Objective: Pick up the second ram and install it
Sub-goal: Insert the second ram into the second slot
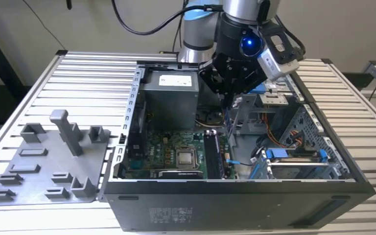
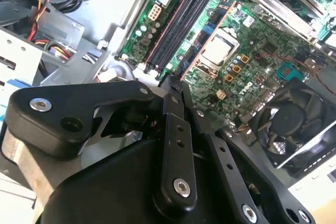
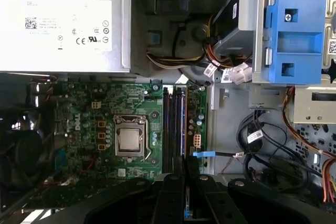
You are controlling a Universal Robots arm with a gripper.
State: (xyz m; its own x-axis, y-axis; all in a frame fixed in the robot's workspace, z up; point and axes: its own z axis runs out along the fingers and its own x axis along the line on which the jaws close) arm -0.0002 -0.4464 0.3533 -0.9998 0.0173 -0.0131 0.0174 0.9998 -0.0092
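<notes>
Gripper (image 1: pixel 229 98) hangs over the open computer case (image 1: pixel 240 205), above the memory slots (image 3: pixel 173 124) at the motherboard's edge. Fingers (image 2: pixel 175 108) are pinched narrow. A thin blue-green sliver between them looks like the ram stick (image 3: pixel 185 212). A grey tray (image 1: pixel 44 161) lies beside the case on the bench.

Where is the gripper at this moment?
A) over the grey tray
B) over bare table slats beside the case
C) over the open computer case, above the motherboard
C: in the exterior view the gripper hangs over the open computer case, above its motherboard, apart from the grey tray.
</notes>
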